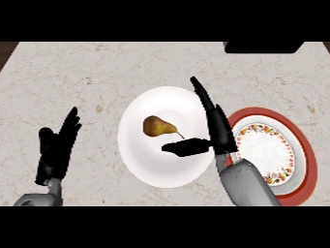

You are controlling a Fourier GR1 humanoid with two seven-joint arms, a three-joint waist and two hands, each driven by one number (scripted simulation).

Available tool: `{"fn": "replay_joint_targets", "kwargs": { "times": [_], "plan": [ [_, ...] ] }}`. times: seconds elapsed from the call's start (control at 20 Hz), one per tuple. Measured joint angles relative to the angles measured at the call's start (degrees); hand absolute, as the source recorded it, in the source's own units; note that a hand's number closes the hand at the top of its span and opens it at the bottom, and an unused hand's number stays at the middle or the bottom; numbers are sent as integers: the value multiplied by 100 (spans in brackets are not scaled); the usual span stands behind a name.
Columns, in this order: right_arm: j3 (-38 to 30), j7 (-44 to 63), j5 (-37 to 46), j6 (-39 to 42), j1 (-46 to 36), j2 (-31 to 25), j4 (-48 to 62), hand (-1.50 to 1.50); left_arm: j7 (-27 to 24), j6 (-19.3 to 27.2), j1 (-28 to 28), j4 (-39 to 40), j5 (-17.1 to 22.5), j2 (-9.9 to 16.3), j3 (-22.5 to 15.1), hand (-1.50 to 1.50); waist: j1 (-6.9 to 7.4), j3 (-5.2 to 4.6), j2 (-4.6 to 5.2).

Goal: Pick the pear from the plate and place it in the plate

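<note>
Head view: a brown-yellow pear (158,126) is held by a plain white round plate (142,164); beside it is seen a red-rimmed floral plate (305,150). Over the white plate is stretched the right hand (217,128), fingers straight, thumb near the pear's stem. The left hand (56,150) is rested open.

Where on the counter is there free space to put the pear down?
Free: the red-rimmed plate right of the right hand; bare counter beyond both plates; the strip between the left hand and white plate. Crowded: the white plate, with the pear and right hand.
</note>
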Motion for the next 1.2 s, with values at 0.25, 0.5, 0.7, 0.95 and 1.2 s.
{"fn": "replay_joint_targets", "kwargs": {
  "times": [0.25, 0.5, 0.7, 0.95, 1.2],
  "plan": [
    [30, -113, 92, 82, 104, 24, -52, -150, 156, -121, 20, -177, -40, -33, 102, 0, 1, -1, -2],
    [138, -150, 226, -164, 215, 20, 75, -150, 170, -146, 41, -205, -132, -117, 130, 0, 3, -2, -3],
    [158, -131, 363, -397, 72, 28, 478, -150, 206, -211, 21, -203, -132, -115, 192, 0, 13, -1, 1],
    [24, -369, 434, -455, 167, 6, 710, -150, 78, -215, -61, -70, -191, -197, 248, 0, 4, -2, 0],
    [-155, -318, 673, -441, 233, -18, 733, -150, -42, -277, -70, 100, -217, -257, 296, 0, -2, -1, -1]
  ]
}}
